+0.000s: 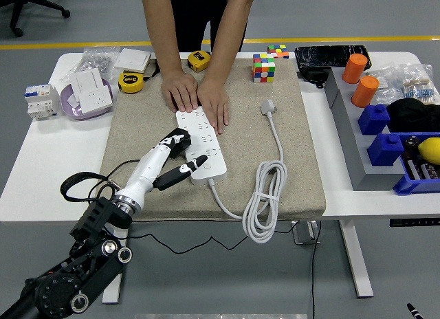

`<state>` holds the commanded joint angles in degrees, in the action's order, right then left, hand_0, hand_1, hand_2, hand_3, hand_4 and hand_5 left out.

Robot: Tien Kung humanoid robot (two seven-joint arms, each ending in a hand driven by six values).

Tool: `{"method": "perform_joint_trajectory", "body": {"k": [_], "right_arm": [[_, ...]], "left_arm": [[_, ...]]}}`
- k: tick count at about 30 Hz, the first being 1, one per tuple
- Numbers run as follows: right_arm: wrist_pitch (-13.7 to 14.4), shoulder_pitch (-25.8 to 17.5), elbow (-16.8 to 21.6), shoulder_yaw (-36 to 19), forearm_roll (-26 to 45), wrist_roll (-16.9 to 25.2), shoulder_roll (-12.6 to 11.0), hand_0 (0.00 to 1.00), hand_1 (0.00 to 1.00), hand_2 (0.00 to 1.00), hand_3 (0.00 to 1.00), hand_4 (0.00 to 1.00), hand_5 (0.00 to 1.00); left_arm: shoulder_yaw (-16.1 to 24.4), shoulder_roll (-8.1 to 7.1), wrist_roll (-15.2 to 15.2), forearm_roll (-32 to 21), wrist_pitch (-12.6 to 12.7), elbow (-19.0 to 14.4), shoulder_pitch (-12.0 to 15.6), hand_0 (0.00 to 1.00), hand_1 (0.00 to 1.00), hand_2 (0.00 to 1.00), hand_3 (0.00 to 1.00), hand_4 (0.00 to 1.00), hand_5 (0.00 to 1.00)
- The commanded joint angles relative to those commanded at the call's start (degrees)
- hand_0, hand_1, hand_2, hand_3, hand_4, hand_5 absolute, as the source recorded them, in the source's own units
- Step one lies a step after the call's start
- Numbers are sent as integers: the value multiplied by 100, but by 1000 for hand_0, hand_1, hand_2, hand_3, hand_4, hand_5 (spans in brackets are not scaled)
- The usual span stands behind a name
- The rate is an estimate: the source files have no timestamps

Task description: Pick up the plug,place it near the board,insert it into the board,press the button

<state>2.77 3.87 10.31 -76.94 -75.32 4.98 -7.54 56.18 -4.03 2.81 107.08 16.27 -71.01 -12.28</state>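
A white power strip (203, 146) lies on the beige mat (289, 161). Its white cable (265, 195) coils at the right and ends in a grey-white plug (268, 107). My left hand (180, 154) is shut on a black plug (177, 141) with a black cord (86, 185), held at the strip's left edge, its index finger stretched toward the strip's near end. A person's two hands (196, 95) press flat on the strip's far end. My right arm is out of view but for a fingertip.
Two yellow tape measures (130, 82), a Rubik's cube (265, 67), a purple bowl with a socket (86, 95) and a breaker (40, 100) stand at the back. Grey tray (347, 137), orange cylinders (364, 89) and blue bins (388, 147) are at the right.
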Motion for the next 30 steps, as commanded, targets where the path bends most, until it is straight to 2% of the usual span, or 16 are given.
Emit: {"method": "perform_joint_trajectory", "body": {"k": [5, 12, 20, 25, 30], "right_arm": [[2, 4, 0, -11, -4, 0, 1, 949, 849, 783, 792, 998, 998], [4, -20, 0, -53, -52, -7, 3, 949, 847, 783, 792, 998, 998], [-2, -25, 0, -8, -8, 2, 7, 949, 847, 783, 791, 998, 998], [-4, -25, 0, 4, -1, 3, 1, 948, 847, 782, 791, 998, 998], [-4, -21, 0, -1, -7, 1, -3, 947, 846, 781, 791, 998, 998]], "left_arm": [[47, -19, 31, 193, 39, -43, -6, 998, 994, 948, 903, 998, 998], [300, -50, 97, 534, 237, -301, 108, 998, 982, 933, 897, 998, 998], [277, -97, 213, 568, 79, -128, 153, 998, 976, 919, 893, 998, 998], [135, -95, 216, 533, 50, -14, 82, 998, 976, 924, 895, 998, 998], [-85, -128, 235, 553, 28, 92, -114, 998, 972, 924, 895, 998, 998]]}}
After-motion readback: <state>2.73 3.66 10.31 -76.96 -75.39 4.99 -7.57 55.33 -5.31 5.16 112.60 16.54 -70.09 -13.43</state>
